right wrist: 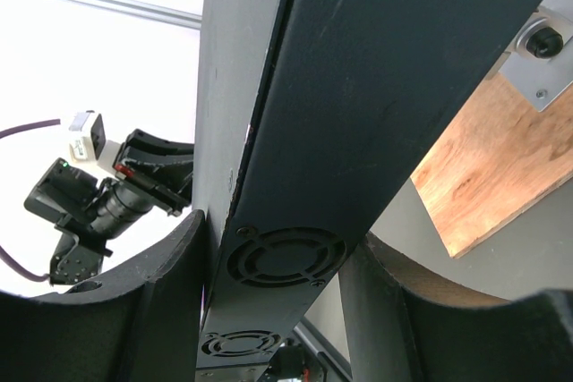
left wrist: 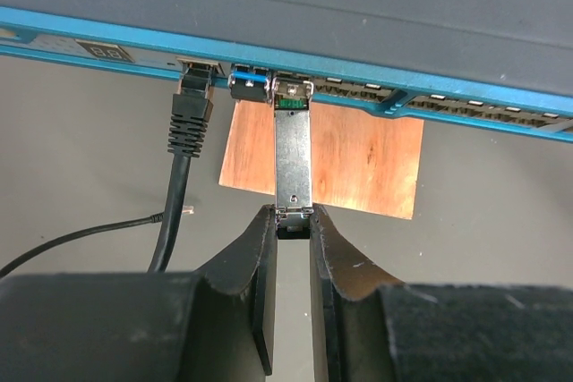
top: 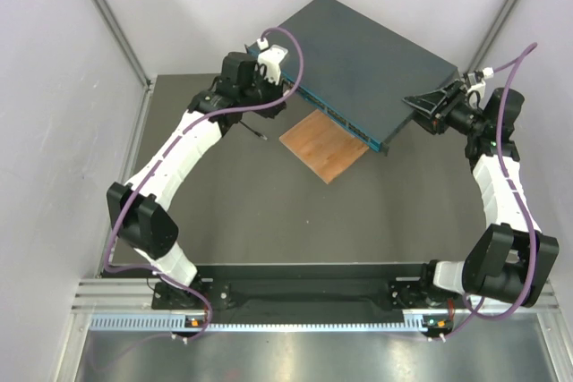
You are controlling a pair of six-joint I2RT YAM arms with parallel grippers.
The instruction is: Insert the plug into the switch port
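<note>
Item: 1 plug [left wrist: 186,210]. It lies loose on the table, left of the left gripper [left wrist: 293,221], the nearer one, and short of any switch port [left wrist: 363,89]. Its long axis runs roughly along the teal face. The left gripper is clamped on a silver module [left wrist: 293,154]. The right gripper [right wrist: 277,257] is clamped across the network switch [right wrist: 358,87].

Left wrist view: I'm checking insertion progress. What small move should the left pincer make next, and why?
Probably ease the silver module straight forward: the left pincer grips its rear end, its front sits at the switch port, body mostly outside; the right pincer braces the switch.
</note>
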